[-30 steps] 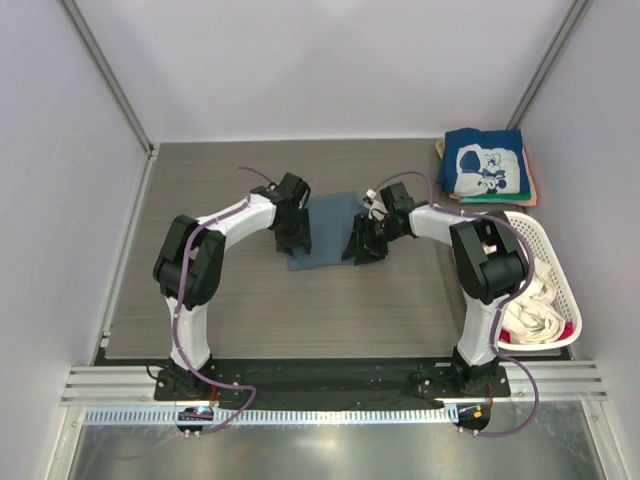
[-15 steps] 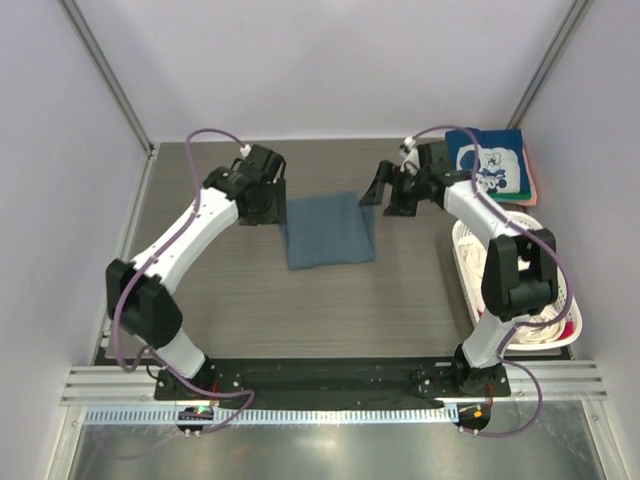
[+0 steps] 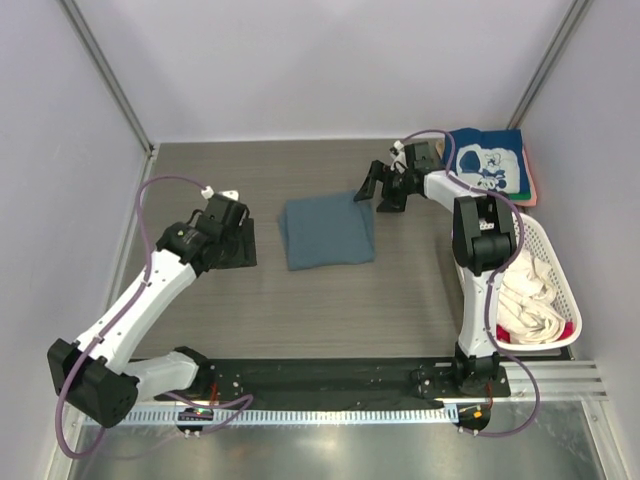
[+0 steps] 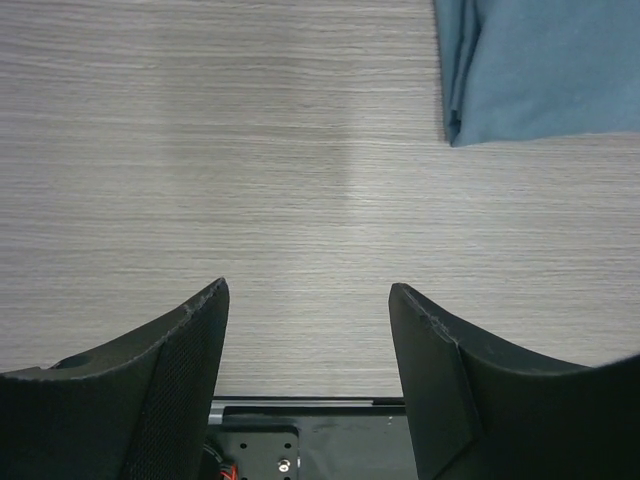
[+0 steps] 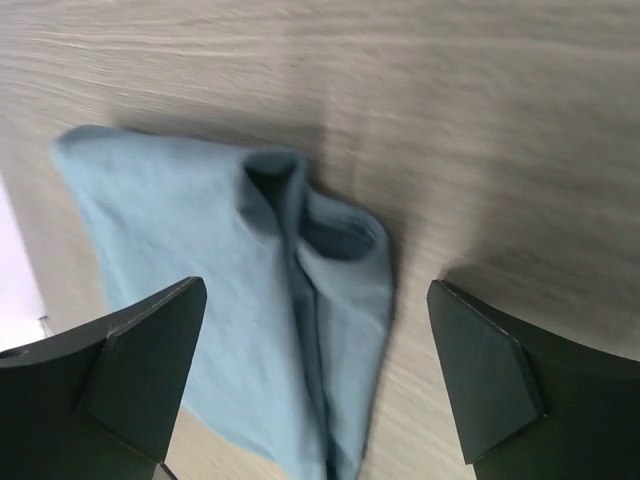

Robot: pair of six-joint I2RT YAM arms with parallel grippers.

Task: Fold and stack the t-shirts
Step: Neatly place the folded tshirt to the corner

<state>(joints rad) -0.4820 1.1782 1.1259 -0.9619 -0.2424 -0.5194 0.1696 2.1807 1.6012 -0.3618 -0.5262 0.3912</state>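
**The slate-blue shirt (image 3: pixel 328 231) lies folded and free**

The left gripper (image 3: pixel 236 243) is open and holds nothing. The shirt lies flat on the table (image 3: pixel 300 300), to its right and apart from it. The right gripper (image 3: pixel 376 189) is wide open and empty too, just by the shirt's far right corner. A second ago both grippers were on the shirt. The left one has since pulled away to the left.

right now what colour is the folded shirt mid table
The folded shirt is plain slate blue, no print; clearest in the top external view.
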